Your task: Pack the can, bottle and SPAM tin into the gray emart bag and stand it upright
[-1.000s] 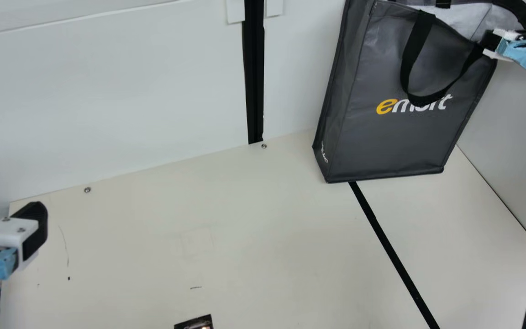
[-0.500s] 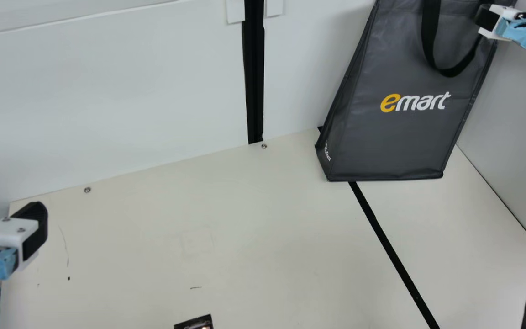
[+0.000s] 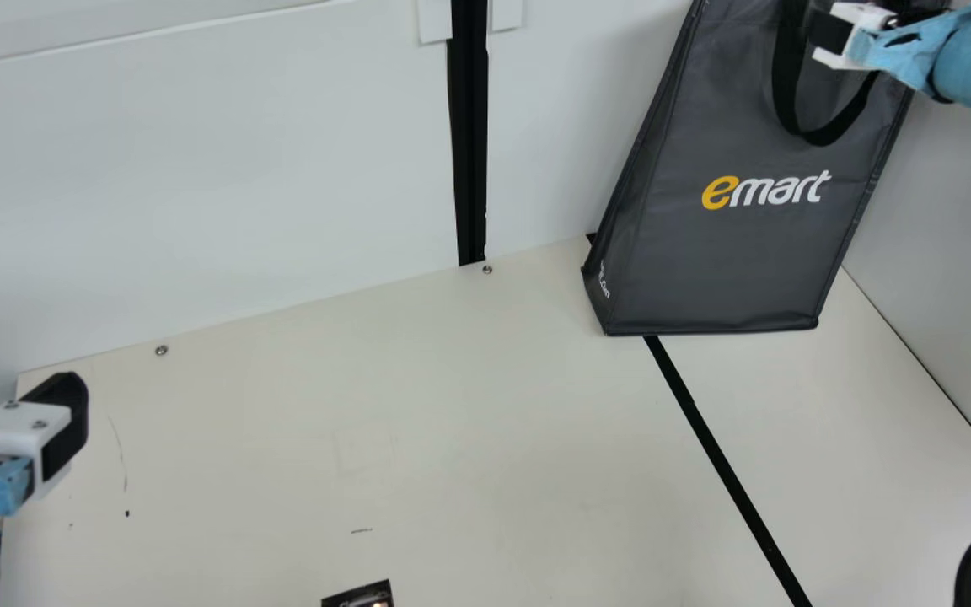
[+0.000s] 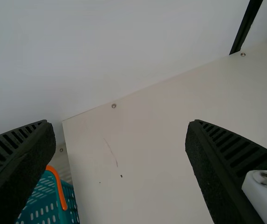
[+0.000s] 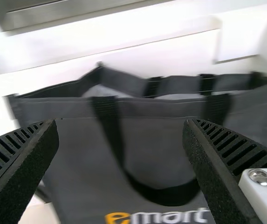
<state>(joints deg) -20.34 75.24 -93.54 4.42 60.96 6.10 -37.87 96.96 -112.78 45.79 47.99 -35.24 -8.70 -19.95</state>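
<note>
Cream table (image 3: 283, 455) | tall gray emart bag (image 3: 730, 253) stood upright, packing unconfirmed; if packed, I judged only withdrawal remained | black-ribbed left gripper (image 4: 120, 122), right gripper (image 5: 120, 122): fingers apart

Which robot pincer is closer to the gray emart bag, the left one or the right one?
The right. The right pincer is up by the front of the gray emart bag, near its handle. The left pincer is far across the table.

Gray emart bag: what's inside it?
Through the open top of the bag, a bit of pale lining shows. The front side hides the rest, so I can't tell if the can, bottle or tin is there.
</note>
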